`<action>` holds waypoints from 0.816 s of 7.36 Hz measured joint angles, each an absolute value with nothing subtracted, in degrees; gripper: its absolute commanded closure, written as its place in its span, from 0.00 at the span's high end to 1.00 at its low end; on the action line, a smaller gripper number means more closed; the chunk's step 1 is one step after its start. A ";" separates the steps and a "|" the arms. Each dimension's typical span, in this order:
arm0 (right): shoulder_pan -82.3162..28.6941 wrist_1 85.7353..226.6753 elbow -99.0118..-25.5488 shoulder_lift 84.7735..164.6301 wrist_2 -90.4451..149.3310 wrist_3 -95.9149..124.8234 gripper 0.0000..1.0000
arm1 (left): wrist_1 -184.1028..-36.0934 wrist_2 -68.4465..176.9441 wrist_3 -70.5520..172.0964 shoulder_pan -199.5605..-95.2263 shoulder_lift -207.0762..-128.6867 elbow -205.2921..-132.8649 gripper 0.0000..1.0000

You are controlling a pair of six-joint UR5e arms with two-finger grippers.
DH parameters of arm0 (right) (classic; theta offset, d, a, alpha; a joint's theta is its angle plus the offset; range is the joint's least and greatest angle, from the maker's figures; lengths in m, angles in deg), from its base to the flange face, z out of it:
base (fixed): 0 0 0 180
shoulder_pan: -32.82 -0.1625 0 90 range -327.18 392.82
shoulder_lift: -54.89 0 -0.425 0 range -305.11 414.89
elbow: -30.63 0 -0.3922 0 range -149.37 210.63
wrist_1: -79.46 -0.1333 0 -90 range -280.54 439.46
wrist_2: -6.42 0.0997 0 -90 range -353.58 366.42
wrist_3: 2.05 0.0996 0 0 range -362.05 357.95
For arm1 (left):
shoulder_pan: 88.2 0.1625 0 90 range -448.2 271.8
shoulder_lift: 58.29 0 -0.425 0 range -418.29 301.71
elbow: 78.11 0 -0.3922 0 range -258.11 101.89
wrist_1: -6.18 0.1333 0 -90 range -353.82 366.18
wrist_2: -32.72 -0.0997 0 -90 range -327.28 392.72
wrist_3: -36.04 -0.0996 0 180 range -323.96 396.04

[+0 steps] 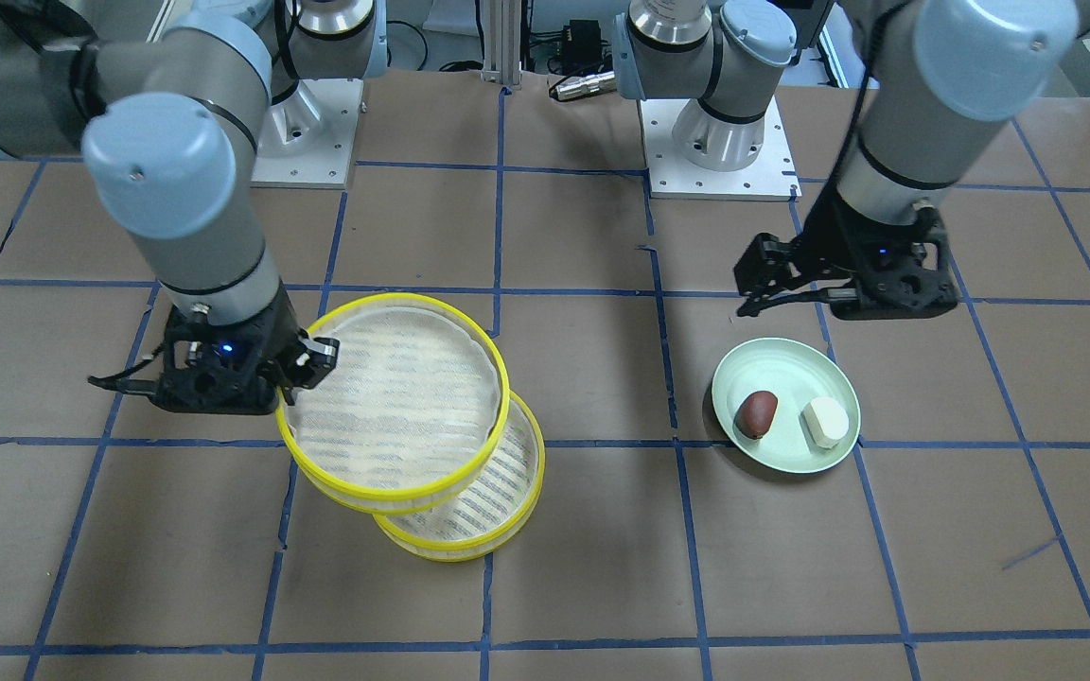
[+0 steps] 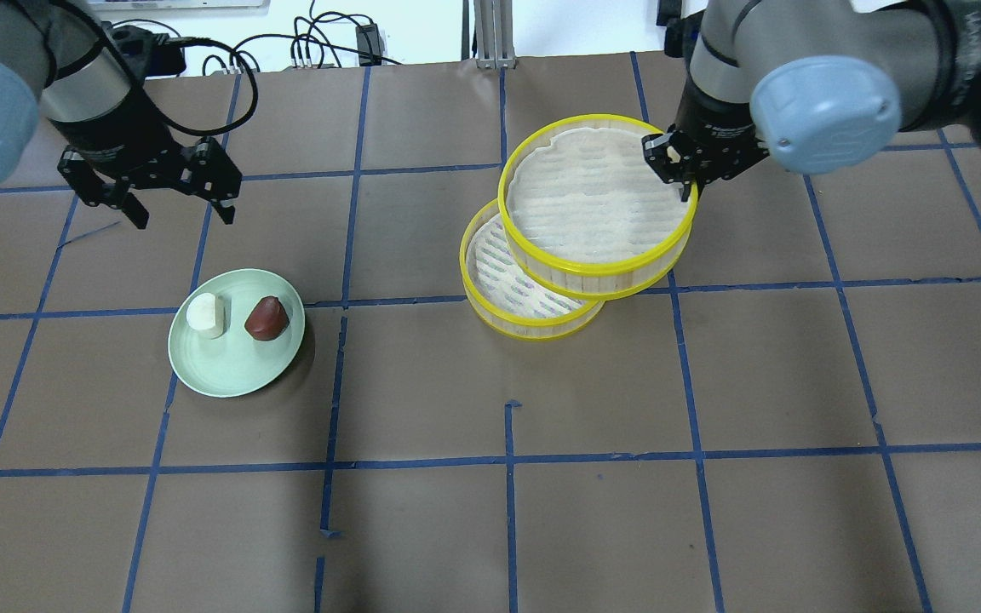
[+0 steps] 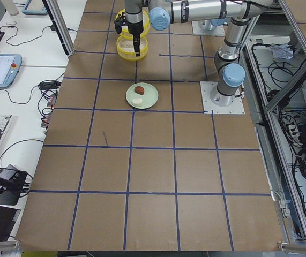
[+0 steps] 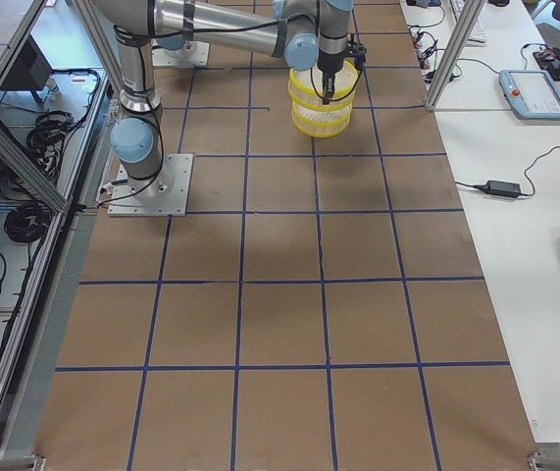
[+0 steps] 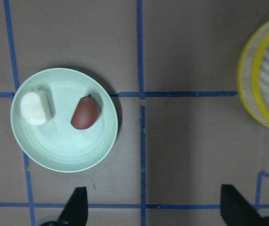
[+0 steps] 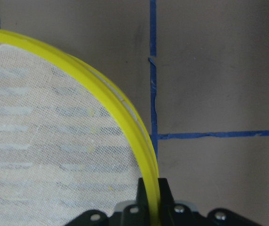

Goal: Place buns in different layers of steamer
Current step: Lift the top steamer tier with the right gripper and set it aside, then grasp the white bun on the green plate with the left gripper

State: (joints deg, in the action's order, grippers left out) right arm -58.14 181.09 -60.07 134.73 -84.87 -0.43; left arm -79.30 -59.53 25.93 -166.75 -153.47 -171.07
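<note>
The white bun (image 2: 206,315) and the reddish-brown bun (image 2: 266,318) lie side by side on a pale green plate (image 2: 235,368). My left gripper (image 2: 182,211) is open and empty, hovering just behind the plate. In the left wrist view the white bun (image 5: 36,107) and the reddish-brown bun (image 5: 85,113) lie ahead of the fingertips (image 5: 77,197). My right gripper (image 2: 682,166) is shut on the yellow rim of the upper steamer layer (image 2: 597,191). It holds that layer tilted and offset over the lower layer (image 2: 512,285). Both layers are empty.
The brown table has a grid of blue tape lines (image 2: 507,460). The arm bases (image 1: 715,151) stand at the robot's edge of the table. The plate and steamer sit about two grid squares apart.
</note>
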 measured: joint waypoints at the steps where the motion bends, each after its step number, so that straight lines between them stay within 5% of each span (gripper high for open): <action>1: -55.37 176.59 -59.35 137.42 -84.56 -3.89 0.11 | -75.02 -59.25 22.05 -162.46 -154.80 -174.26 1.00; 6: -41.39 169.78 -57.80 142.20 -86.03 -12.90 0.13 | -61.54 -58.39 16.01 -156.40 -164.52 -183.81 0.94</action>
State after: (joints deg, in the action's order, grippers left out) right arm -41.39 169.78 -57.80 142.20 -86.03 -12.90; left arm -61.54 -58.39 16.01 -156.40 -164.52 -183.81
